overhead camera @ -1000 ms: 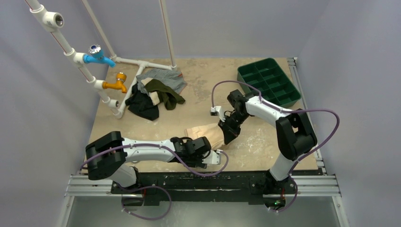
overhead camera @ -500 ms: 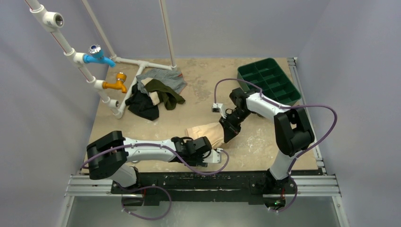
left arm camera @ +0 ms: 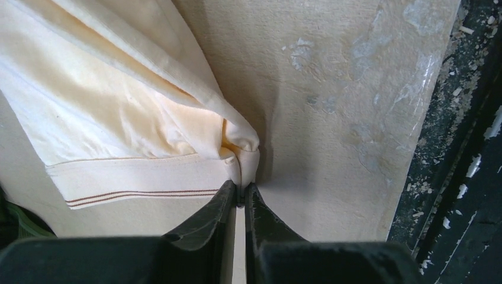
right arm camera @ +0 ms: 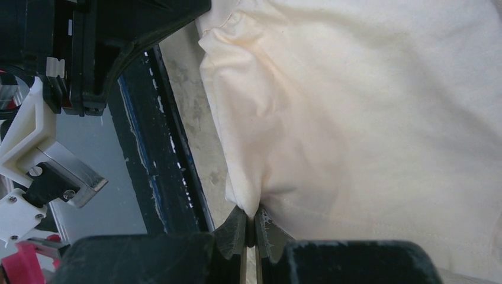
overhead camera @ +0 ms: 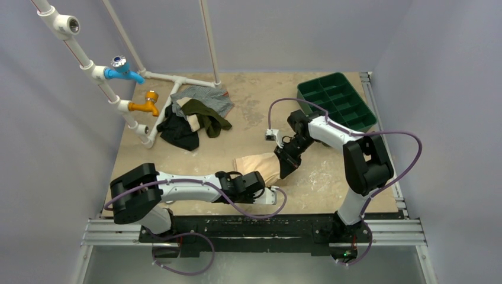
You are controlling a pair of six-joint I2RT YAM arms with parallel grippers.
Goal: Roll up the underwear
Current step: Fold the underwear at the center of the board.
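The underwear (overhead camera: 254,165) is a pale peach cloth partly lifted near the table's front edge, between both arms. My left gripper (overhead camera: 267,183) sits at its near left corner. In the left wrist view the left gripper (left arm camera: 243,192) is shut, pinching a folded corner of the underwear (left arm camera: 118,112) beside the band (left arm camera: 136,183) with thin brown stripes. My right gripper (overhead camera: 286,171) is at the cloth's right edge. Its wrist view shows the right gripper (right arm camera: 253,216) shut on a small pinch of the underwear (right arm camera: 367,118).
A green compartment tray (overhead camera: 337,102) stands at the back right. A pile of dark, olive and grey garments (overhead camera: 195,115) lies at the back left by a white pipe frame (overhead camera: 155,121) with a blue tap (overhead camera: 123,68) and an orange tap (overhead camera: 146,103). The black rail (left arm camera: 456,177) borders the table's near edge.
My left gripper has closed on the underwear's corner, having stood open before. The right gripper shifted slightly back and left, keeping its pinch on the cloth.
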